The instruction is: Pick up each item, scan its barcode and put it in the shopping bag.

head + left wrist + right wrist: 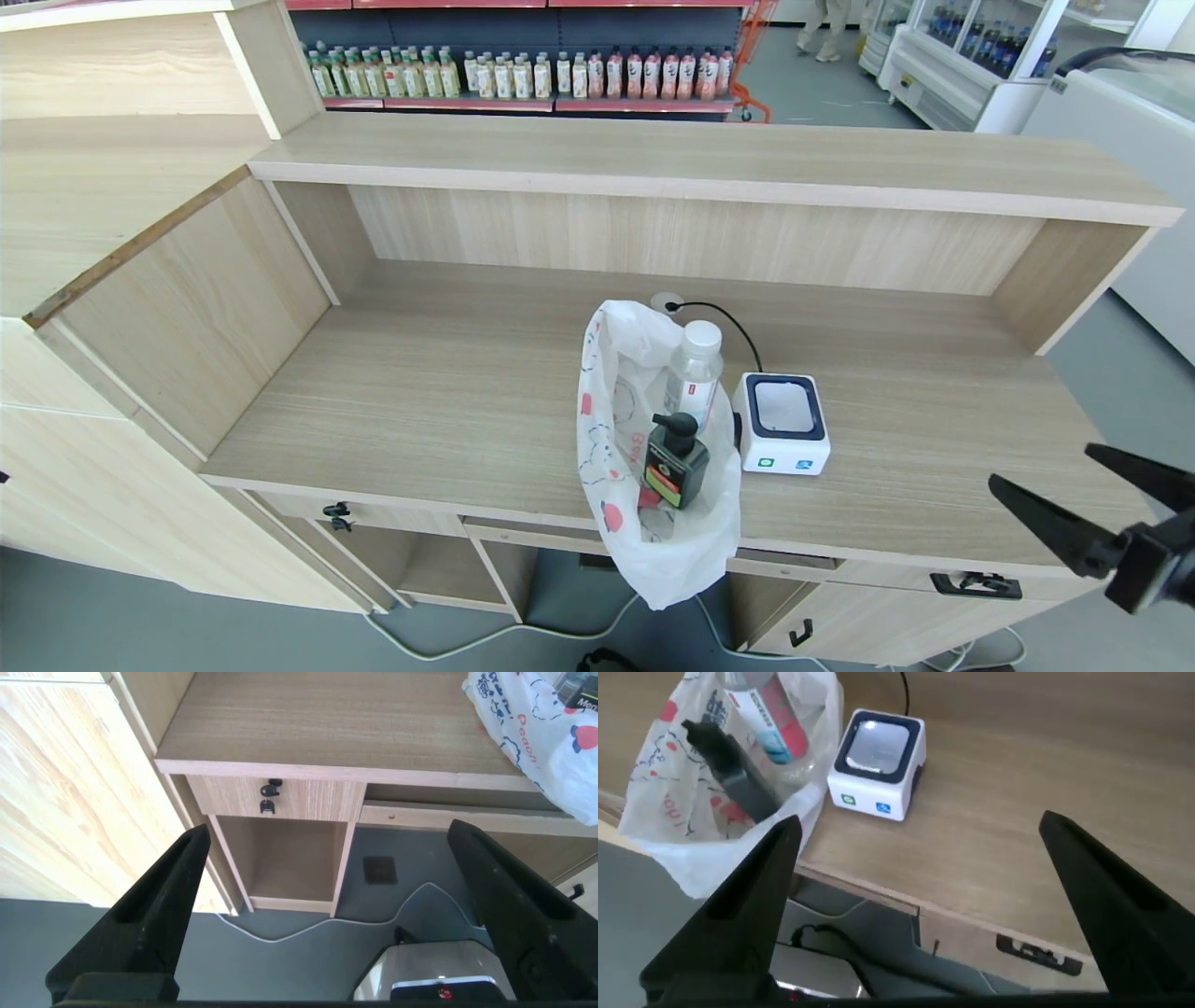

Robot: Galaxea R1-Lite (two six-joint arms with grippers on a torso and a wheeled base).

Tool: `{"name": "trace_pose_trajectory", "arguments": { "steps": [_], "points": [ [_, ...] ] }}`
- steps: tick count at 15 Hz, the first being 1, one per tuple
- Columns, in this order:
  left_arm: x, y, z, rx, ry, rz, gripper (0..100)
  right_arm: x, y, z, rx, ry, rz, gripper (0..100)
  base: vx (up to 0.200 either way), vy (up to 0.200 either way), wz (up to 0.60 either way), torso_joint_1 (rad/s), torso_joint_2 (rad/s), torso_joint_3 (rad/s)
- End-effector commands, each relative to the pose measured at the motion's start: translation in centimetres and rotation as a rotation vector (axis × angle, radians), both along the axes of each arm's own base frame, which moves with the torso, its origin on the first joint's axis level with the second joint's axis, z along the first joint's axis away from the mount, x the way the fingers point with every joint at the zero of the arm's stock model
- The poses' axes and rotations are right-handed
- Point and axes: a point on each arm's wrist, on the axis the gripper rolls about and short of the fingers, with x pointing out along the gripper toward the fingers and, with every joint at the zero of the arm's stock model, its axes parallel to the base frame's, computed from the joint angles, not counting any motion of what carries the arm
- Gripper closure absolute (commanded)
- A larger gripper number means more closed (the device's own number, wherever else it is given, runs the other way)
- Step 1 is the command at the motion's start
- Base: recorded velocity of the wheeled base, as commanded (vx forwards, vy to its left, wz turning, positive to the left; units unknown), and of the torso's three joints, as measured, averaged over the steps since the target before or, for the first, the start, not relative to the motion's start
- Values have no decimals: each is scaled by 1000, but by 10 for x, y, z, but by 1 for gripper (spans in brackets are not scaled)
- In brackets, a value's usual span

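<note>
Though empty, right gripper (1039,464) wide open

Right pincer (1039,464) hangs low at the robot's right, its two black fingers (1055,525) splayed wide, tips aimed forward and inward, nothing between them. Over to the left pincer (327,833): held low too, jaws just as wide apart, tilted forward and down, empty as well.

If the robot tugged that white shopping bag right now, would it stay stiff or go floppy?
Probably floppy: the shopping bag is thin and crumpled, sagging over the counter edge. It would likely drag heavy, since the clear bottle and black pump bottle stand inside and might tip.
</note>
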Motion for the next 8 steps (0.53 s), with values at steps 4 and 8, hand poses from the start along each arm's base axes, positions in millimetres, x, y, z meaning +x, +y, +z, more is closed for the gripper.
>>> {"name": "trace_pose_trajectory", "arguments": {
  "steps": [4,8],
  "points": [
    [0,0,0,0,0,0,0,-105,-7,-45,-11,5,-140,0,0,0,0,0,0,0],
    [0,0,0,0,0,0,0,-133,-6,-68,17,-40,-219,0,0,0,0,0,0,0]
  ]
}}
